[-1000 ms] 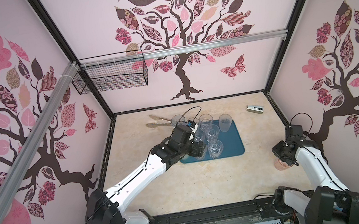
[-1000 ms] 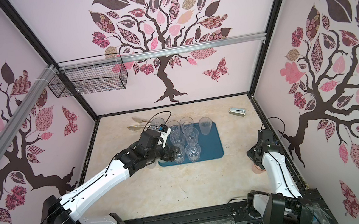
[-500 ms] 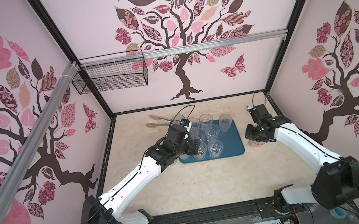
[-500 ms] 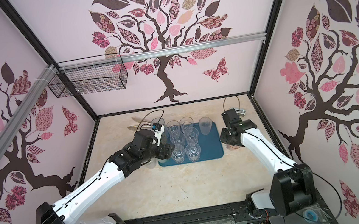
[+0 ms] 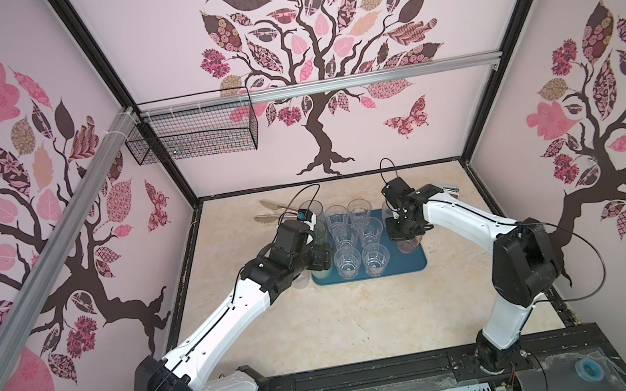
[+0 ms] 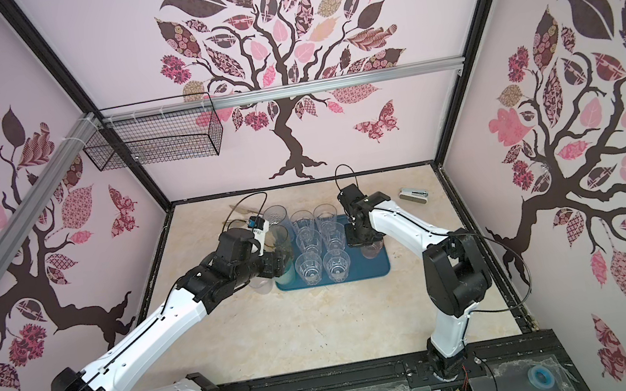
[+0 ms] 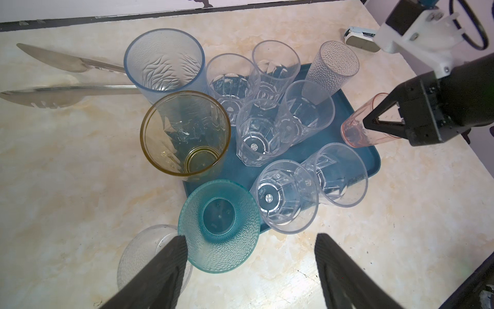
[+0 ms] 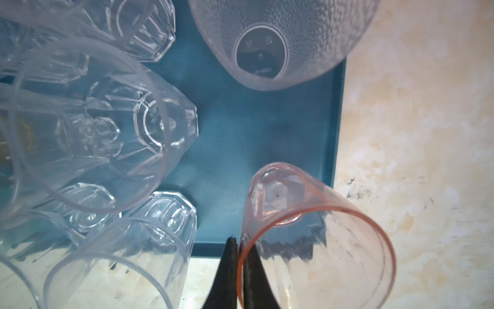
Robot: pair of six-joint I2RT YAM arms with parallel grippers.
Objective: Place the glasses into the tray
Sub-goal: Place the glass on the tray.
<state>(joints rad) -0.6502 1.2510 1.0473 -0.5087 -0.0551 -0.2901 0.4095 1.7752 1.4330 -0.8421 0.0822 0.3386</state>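
The dark teal-blue tray [image 5: 418, 264] [image 7: 373, 157] holds several short clear faceted glasses [image 7: 256, 139] and a dotted frosted glass [image 7: 331, 67]. My right gripper [image 8: 239, 242] is shut on the rim of a pinkish glass [image 8: 315, 227] [image 5: 409, 245], which hangs tilted with its base over the tray's right edge. My left gripper [image 7: 250, 240] is open, and a teal-green glass [image 7: 219, 224] at the tray's front left corner stands below the fingers. Off the tray on the left stand an amber glass [image 7: 184, 133], a blue-grey glass [image 7: 164, 64] and a frosted clear glass [image 7: 139, 256].
Metal tongs [image 7: 66, 93] lie on the beige table behind the blue-grey glass. A white stapler [image 6: 414, 195] sits at the back right. A wire basket [image 5: 193, 136] hangs on the back wall. Bare table stretches in front of the tray.
My right arm has swung from the table's front right to the tray's right side, carrying the pinkish glass. The left arm has barely shifted beside the tray.
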